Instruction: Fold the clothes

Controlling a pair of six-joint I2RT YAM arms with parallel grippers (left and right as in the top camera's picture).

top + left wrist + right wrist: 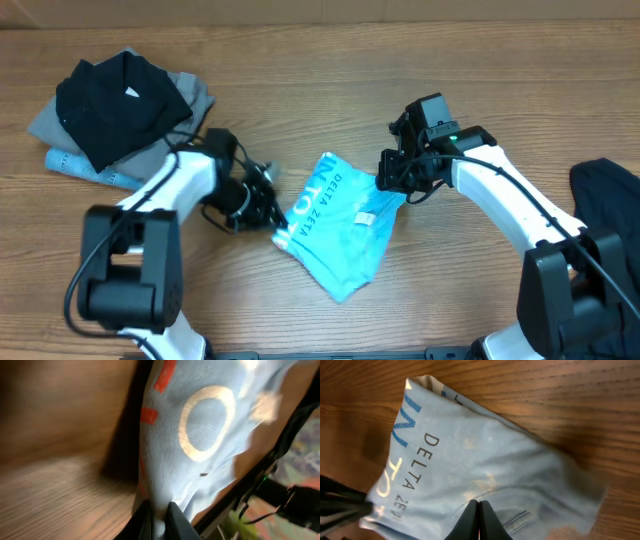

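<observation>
The light blue fabric T-shirt with printed lettering (335, 235) lies bundled in the middle of the wooden worktop (480, 60). The left hand (270, 212) is slightly open at its left edge and the right hand (395, 185) is clamped on the opposite edge. To fold well, I judge both should lift evenly with the cloth taut (slack will crease). Only the overhead view shows the stacked black, grey and denim garments (120, 110); only the right wrist view shows fabric nipped between closed fingers (179, 519).

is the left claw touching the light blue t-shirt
Touching. The left wrist view shows the left claw slightly open around a fold of the light blue t-shirt, with fabric between its tips.
</observation>
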